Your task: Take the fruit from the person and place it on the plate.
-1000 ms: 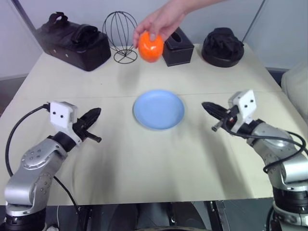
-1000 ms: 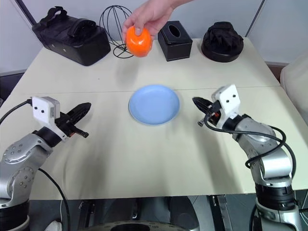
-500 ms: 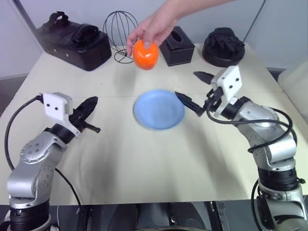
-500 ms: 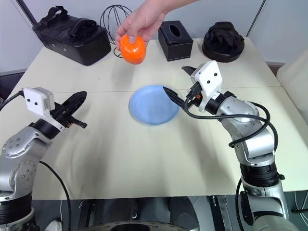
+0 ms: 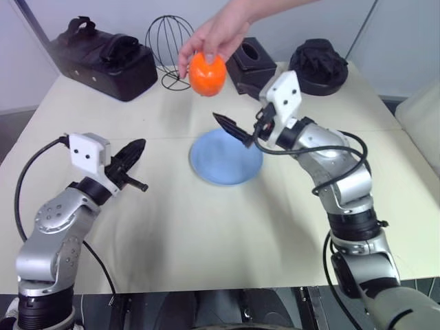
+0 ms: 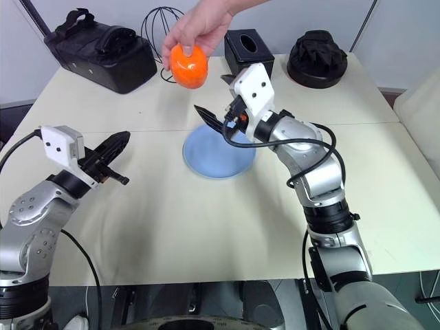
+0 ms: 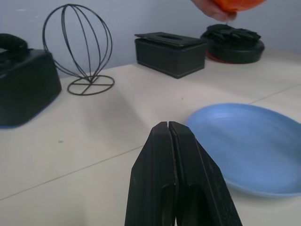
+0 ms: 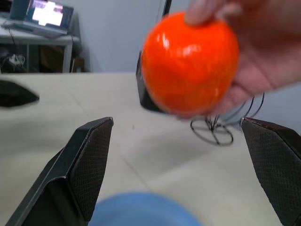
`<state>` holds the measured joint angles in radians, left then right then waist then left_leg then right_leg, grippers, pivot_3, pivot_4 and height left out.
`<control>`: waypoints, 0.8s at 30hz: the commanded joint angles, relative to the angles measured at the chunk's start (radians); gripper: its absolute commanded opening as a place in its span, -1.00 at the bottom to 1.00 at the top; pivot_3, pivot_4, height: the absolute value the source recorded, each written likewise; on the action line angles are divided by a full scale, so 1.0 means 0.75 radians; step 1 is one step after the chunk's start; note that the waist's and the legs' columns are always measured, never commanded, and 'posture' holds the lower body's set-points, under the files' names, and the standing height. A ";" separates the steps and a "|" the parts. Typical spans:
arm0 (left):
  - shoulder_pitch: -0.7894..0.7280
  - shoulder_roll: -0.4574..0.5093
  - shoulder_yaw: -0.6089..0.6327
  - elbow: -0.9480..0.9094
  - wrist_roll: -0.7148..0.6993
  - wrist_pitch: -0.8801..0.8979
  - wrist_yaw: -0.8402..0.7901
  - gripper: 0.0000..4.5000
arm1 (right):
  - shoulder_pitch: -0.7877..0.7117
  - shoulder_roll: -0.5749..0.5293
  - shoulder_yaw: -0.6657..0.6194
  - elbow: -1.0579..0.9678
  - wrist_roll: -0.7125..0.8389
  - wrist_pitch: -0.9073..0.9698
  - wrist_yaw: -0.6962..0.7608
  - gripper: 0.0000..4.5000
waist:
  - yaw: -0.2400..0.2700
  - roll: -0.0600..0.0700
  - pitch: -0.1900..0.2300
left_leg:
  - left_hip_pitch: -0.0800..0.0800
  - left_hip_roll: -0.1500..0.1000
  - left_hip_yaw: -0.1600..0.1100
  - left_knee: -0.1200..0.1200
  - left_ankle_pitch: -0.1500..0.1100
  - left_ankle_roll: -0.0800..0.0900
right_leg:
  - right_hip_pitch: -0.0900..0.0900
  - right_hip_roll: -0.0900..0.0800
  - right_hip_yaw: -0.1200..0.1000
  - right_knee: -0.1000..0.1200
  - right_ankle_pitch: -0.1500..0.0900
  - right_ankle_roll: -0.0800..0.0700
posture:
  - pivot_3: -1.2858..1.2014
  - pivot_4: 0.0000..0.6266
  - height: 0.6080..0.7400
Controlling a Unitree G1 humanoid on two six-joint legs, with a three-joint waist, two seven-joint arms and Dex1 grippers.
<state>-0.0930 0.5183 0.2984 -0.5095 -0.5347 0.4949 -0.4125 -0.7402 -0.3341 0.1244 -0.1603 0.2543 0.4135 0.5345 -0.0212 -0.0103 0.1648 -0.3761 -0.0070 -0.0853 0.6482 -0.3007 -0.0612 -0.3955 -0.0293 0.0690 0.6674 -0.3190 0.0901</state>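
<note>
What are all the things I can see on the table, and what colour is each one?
fruit: one, bright orange, held in the air above the far edge of the plate
plate: one, light blue, middle of the table
wire ball stand: one, black, at the back, behind the fruit
box: one, black, at the back, right of the wire stand
bag: one, black, back left corner
round pile: one, black, back right
table: one, cream
person's hand: one, holding the fruit from above
left gripper: black, shut, left of the plate
right gripper: black, open, over the plate, pointing at the fruit
</note>
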 commanded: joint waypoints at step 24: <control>-0.013 0.004 -0.005 -0.065 0.005 -0.007 0.041 -1.00 | -0.289 0.216 -0.010 0.366 -0.111 -0.273 -0.040 0.96 | -0.002 0.000 0.000 | -0.002 0.000 0.000 0.000 0.000 0.000 | -0.003 0.000 0.000 0.001 0.000 0.000 | 0.03 -0.52 1.00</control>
<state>-0.0929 0.5181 0.2891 -0.5205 -0.5322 0.4960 -0.3873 -0.9200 -0.1811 0.1365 0.1307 0.1704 0.2333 0.5096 -0.0228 -0.0102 0.1649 -0.3774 -0.0070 -0.0851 0.6481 -0.3006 -0.0613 -0.3974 -0.0296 0.0690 0.6683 -0.3189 0.0899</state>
